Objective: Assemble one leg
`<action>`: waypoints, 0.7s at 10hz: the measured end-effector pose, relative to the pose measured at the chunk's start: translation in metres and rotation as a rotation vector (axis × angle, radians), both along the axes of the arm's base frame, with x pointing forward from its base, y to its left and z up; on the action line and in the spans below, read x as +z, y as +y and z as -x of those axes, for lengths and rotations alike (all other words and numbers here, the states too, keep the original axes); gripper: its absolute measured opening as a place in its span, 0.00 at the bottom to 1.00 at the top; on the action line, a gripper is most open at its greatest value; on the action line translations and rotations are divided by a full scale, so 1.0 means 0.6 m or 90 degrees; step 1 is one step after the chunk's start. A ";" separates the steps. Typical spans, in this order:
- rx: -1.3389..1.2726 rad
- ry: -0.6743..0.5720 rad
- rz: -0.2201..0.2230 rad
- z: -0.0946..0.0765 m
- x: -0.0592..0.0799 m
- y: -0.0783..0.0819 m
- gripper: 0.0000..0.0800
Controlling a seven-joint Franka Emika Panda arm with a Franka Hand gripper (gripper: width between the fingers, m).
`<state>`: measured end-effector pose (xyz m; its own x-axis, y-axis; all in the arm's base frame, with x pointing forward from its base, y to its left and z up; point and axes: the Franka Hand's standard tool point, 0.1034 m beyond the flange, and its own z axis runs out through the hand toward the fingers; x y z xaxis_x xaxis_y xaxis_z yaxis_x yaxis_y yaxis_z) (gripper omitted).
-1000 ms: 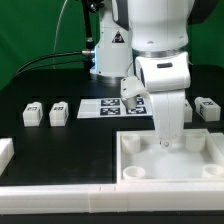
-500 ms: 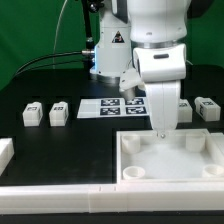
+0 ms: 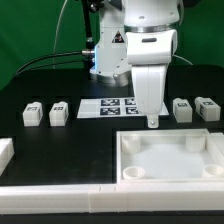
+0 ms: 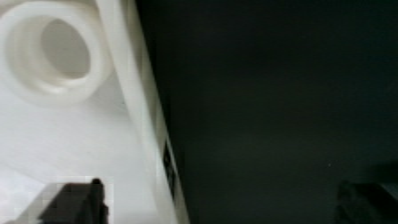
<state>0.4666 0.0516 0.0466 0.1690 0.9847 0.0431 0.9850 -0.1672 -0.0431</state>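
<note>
Jaws: wide apart, holding nothing. In the wrist view the two dark fingertips (image 4: 71,203) sit at opposite edges of the frame, with only white rim and black table (image 3: 60,85) between them. In the exterior view the gripper (image 3: 151,122) is seen edge-on, so the gap does not show there.

Position: the gripper points straight down, its tips over the far rim of the tray (image 3: 170,162), about midway along that rim. The wrist view catches one round corner socket (image 4: 54,55) of the tray off to one side.

Change: one second ago the tips were down inside the tray, about midway between its two far sockets. Half a second ago they had lifted partway. Now they are higher and have shifted toward the exterior view's left, back to the rim line.

Legs: all four lie on the table, apart from the tray.
- The nearest leg (image 3: 183,108) is just to the exterior view's right of the gripper. It was partly hidden by the arm a second ago and is now fully in view.
- The outer right leg (image 3: 206,108) sits beside it.
- The far-left leg (image 3: 31,114) and second leg (image 3: 58,112) lie to the exterior view's left of the marker board (image 3: 108,105).
- None of the four has moved.
</note>
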 end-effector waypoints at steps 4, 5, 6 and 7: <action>-0.282 0.019 0.003 0.004 -0.003 0.001 0.81; -0.387 0.026 0.003 0.008 -0.004 0.007 0.81; -0.468 0.030 0.006 0.012 -0.005 0.017 0.81; -0.540 0.032 0.005 0.015 -0.005 0.026 0.81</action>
<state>0.4577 0.0670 0.0434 0.8517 0.5239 0.0100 0.5229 -0.8487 -0.0787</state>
